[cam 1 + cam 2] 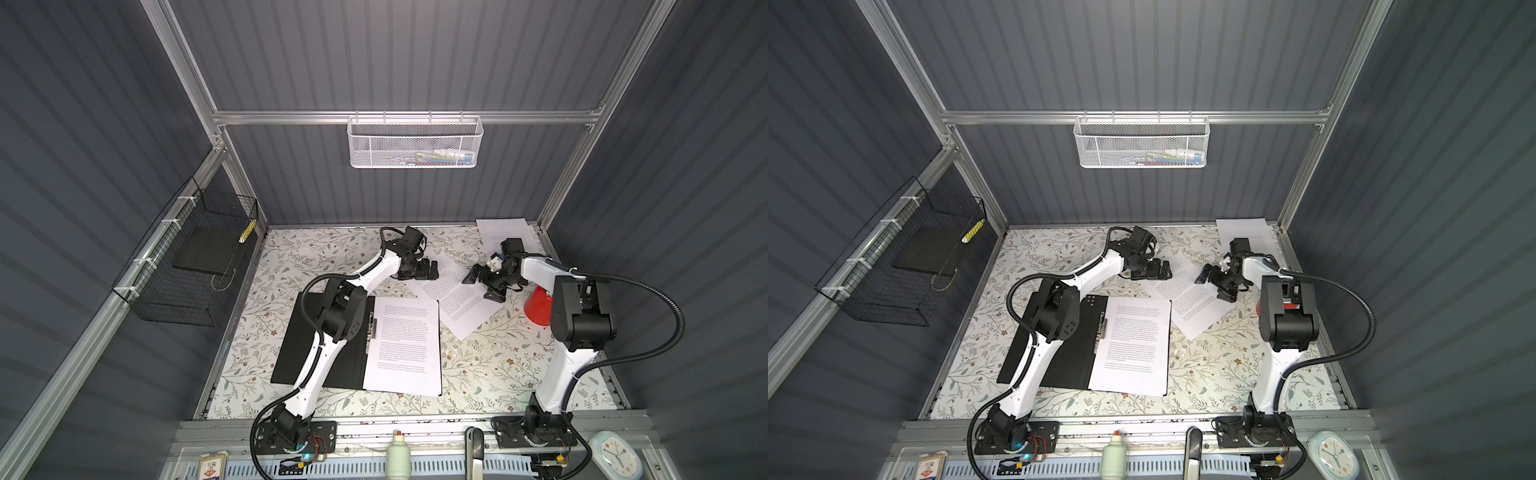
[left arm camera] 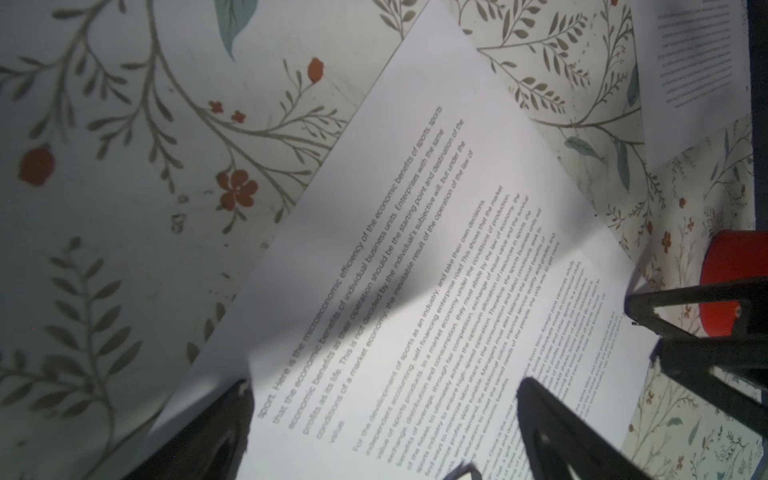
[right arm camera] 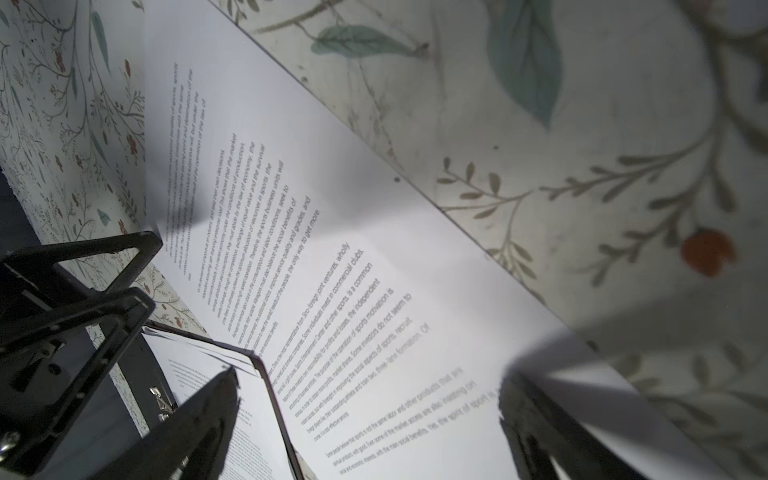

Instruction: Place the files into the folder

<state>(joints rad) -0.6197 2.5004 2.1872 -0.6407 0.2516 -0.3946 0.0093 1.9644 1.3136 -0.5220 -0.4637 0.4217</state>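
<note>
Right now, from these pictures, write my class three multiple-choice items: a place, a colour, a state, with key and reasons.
1. Where is the loose sheet?
A in the black wire basket; B on the table between the left tool and right tool; C in the white mesh basket.
2. What colour is the cup?
A blue; B green; C red.
3. How is the folder?
A open; B closed; C standing upright.
Key: B, it lies between both open tools; C, plainly red; A, its black inside shows, a printed page on it.

Folder [image 1: 291, 349] open flat, black inside up, w/ sheets [image 1: 403, 345] on it; loose sheet [image 1: 461, 299] askew beyond.
</note>
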